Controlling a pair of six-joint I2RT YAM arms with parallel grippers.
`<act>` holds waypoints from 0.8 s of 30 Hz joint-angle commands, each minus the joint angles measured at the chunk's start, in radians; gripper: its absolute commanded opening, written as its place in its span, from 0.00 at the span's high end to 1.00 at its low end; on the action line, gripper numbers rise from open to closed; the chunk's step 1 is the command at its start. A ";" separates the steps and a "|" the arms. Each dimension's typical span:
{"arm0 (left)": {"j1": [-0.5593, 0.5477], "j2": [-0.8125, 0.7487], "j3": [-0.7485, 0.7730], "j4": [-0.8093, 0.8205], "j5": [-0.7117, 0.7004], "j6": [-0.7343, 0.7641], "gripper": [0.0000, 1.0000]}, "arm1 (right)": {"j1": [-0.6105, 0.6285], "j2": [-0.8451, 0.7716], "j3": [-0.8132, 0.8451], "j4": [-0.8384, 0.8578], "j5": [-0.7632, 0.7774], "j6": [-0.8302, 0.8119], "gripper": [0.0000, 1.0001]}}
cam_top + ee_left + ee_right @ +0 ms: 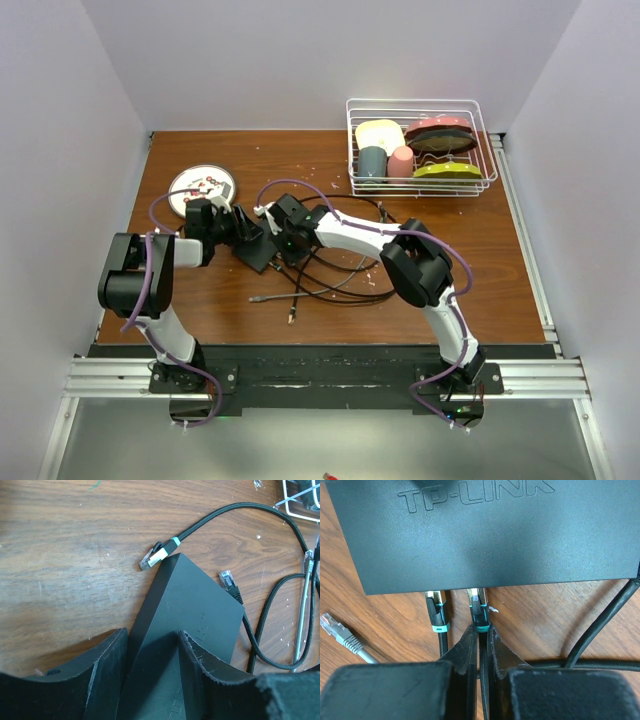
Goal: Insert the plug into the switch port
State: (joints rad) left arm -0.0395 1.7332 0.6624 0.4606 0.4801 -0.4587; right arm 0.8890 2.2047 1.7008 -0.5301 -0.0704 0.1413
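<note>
The switch point(192, 602) is a flat matte-black box lying left of centre on the wooden table point(258, 250). My left gripper point(152, 635) straddles its near end, one finger point(107, 672) beside its dark side face and the other point(200, 667) over its top. Whether they press on it is unclear. In the right wrist view the switch point(485, 535) fills the top. My right gripper point(481, 630) is shut on the plug point(479, 611) just behind its teal-banded boot. The plug's front end reaches into the switch's edge. A second plug point(436, 612) sits in the port to its left.
A loose plug with a black, teal-banded boot point(152, 556) and another clear one point(227, 580) lie beside the switch. Black cables point(330, 280) loop across the table's middle. A grey plug point(337, 630) lies apart. A round white plate point(203, 188) is behind, and a wire rack point(420, 150) with dishes stands at the back right.
</note>
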 commanded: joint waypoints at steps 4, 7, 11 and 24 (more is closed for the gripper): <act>-0.022 0.025 0.002 -0.046 0.120 -0.011 0.53 | -0.015 0.033 0.086 0.177 0.014 0.018 1.00; -0.022 0.028 0.005 -0.048 0.124 -0.011 0.54 | -0.019 0.039 0.112 0.176 0.009 0.017 1.00; -0.022 0.032 0.006 -0.048 0.132 -0.011 0.55 | -0.021 0.058 0.143 0.177 -0.002 0.015 1.00; -0.043 0.081 0.040 -0.062 0.175 0.003 0.57 | -0.021 0.125 0.267 0.170 -0.026 -0.006 1.00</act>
State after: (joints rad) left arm -0.0261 1.7824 0.7044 0.4961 0.4835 -0.4469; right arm 0.8654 2.2986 1.8668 -0.6167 -0.0761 0.1406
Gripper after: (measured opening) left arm 0.458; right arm 0.052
